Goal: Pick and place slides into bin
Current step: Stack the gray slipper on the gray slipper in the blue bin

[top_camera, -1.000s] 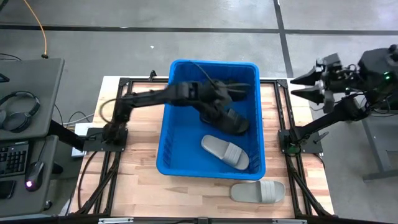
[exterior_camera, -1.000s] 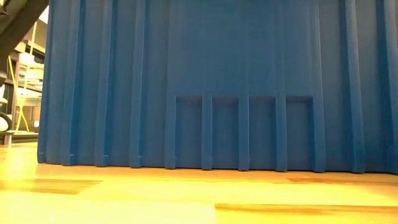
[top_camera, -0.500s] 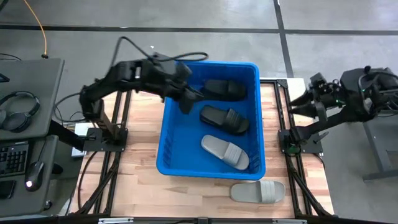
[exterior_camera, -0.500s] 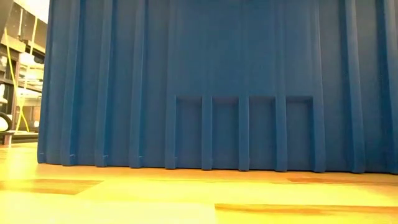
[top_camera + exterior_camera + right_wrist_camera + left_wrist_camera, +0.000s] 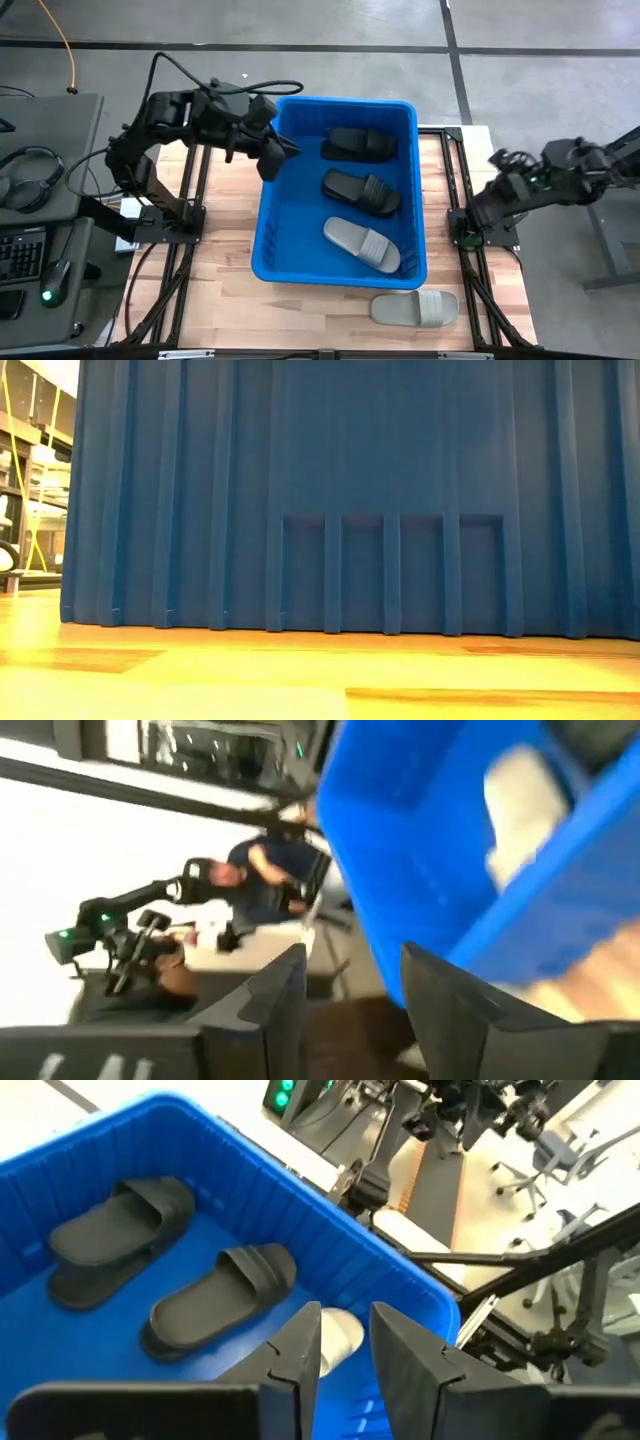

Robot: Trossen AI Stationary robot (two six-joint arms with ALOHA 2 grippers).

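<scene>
Three slides, two black [image 5: 359, 144] [image 5: 361, 190] and one grey [image 5: 362, 244], lie in the blue bin [image 5: 268, 225], one grey slide [image 5: 415, 307] remains on the worktop [image 5: 215, 280]; left tool [image 5: 272, 152] slightly parted and empty, right tool [image 5: 497, 160] parted, empty.

Bright, even light; right wrist view motion-blurred.

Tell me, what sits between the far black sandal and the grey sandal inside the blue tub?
In the high view, a second black slide lies between the far black slide and the grey slide, all inside the bin.
</scene>
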